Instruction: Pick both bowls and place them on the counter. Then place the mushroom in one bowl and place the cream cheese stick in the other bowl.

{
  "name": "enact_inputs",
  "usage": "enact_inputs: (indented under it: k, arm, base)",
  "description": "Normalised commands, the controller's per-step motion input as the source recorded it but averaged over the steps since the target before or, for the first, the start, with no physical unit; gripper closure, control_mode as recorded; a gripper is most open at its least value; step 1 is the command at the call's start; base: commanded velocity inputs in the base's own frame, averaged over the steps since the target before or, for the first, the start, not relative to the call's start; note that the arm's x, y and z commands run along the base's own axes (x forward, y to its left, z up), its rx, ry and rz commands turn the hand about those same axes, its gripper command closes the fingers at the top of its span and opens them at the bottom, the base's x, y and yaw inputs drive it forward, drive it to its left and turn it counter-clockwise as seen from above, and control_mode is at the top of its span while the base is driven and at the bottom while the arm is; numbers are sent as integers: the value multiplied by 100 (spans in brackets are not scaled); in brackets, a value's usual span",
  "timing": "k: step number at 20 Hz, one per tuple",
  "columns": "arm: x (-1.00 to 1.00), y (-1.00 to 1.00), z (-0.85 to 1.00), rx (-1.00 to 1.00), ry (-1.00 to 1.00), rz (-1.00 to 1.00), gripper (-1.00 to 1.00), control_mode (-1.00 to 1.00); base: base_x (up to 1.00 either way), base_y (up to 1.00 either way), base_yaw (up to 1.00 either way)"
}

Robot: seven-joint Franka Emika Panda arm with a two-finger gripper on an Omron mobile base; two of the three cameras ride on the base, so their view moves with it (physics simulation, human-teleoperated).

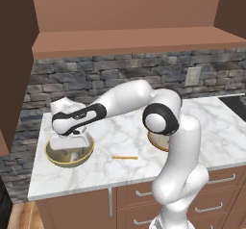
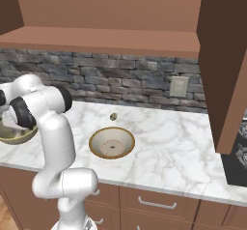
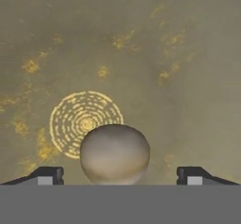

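From the left base view, your arm reaches left and low, the hand tipped down into the deep olive-tan bowl [image 1: 69, 151] near the left end of the counter [image 1: 202, 127]. The gripper [image 1: 72, 154] sits inside the rim, so a sideways pull-out could catch the wall and drag or tip the bowl — lift straight up first. The cream cheese stick [image 1: 125, 157] lies on the marble between the two bowls, apart from both and near the front edge; a careless sweep could knock it off.

From the right base view, the shallow beige bowl [image 2: 112, 142] stands upright toward the front edge of the counter, with only a small speck at its centre, waiting for the stick. A small dark knob [image 2: 113, 116] sits behind it toward the backsplash — don't mistake it for the mushroom.

From the hand view, the fingertips [image 3: 47, 175] stand wide apart and the mushroom [image 3: 115, 153] sits between them, clear of both, on the bowl's speckled floor. It looks released, though the round cap may roll if a finger brushes it.
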Motion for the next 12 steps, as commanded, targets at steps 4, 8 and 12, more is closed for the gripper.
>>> enact_inputs:
  k: [4, 8, 12]
  arm:
    - [-25, -10, 39, 1, -12, 0, -100, -100]
    - [-38, -16, 51, 1, -14, 0, -100, -100]
    - [-42, -29, 49, 2, -13, 0, -100, -100]
  base:
    - [0, 0, 0]
    - [0, 0, 0]
    - [0, 0, 0]
